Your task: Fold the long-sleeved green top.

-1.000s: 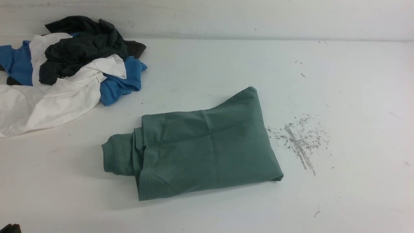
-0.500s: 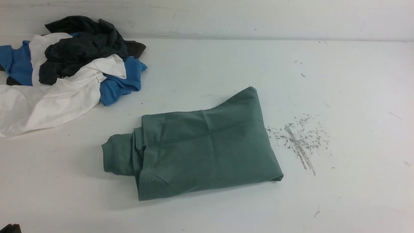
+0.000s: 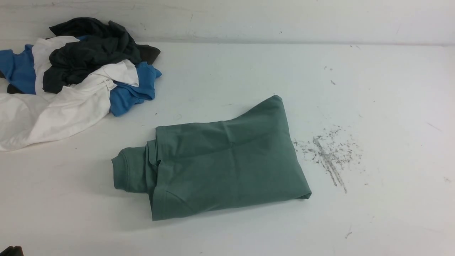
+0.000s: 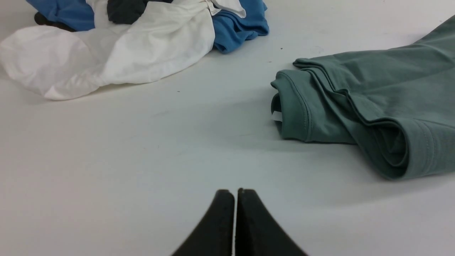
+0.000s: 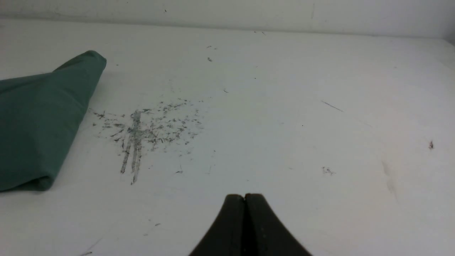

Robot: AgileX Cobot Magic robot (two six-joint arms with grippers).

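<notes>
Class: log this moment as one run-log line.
green top: folded, on table | left tool: shut, empty | right tool: shut, empty

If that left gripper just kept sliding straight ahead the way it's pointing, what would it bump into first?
Probably nothing soon. The shut left gripper points across bare table, through the gap between the green long-sleeved top and the white garment. Farther on the blue garment may lie in line; depth is unclear.
</notes>
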